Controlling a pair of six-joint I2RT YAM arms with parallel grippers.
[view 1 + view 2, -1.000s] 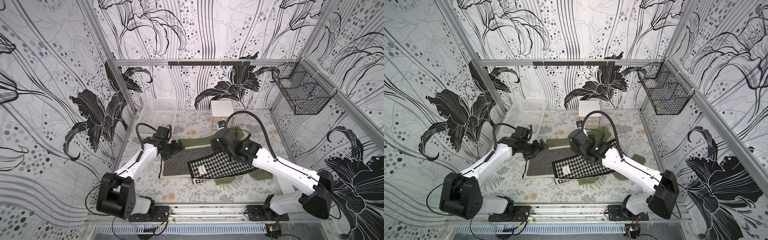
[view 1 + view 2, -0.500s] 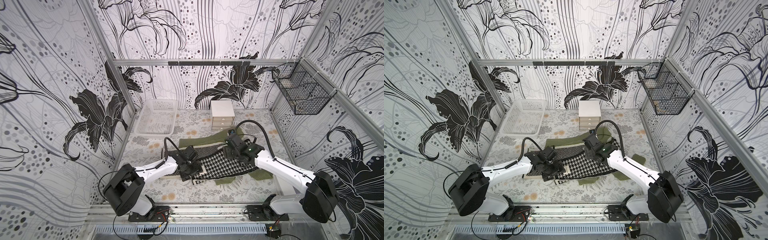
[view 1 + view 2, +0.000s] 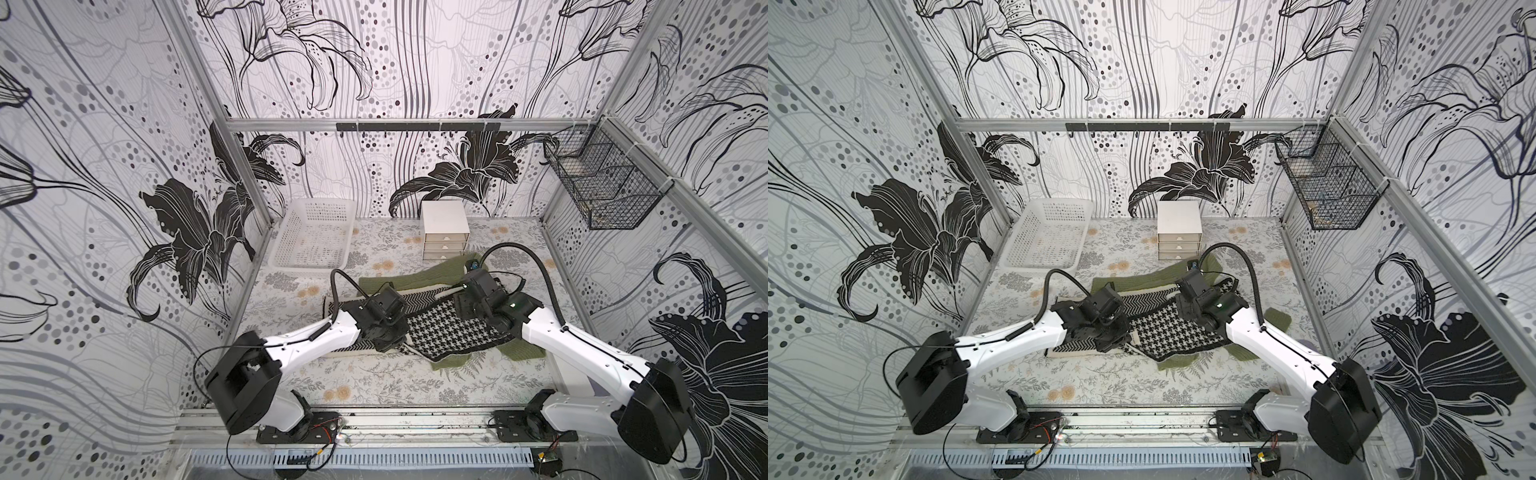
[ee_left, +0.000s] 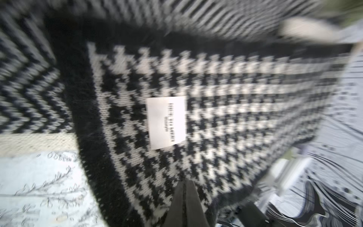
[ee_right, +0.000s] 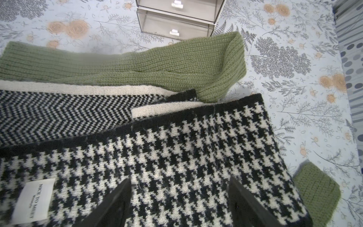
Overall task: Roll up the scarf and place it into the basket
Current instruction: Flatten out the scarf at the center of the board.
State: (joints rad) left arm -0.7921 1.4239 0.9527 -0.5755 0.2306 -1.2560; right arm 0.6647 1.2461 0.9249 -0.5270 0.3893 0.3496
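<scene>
One white label, "NICE TO MEET", on houndstooth scarf.

The white basket sits open-topped in the far left corner; bare table runs between its front wall and the scarf. The drawer unit stands just behind the scarf's far right end. The left arm and right arm lie across the scarf. A wire mesh basket juts from the right wall, above the table.
</scene>
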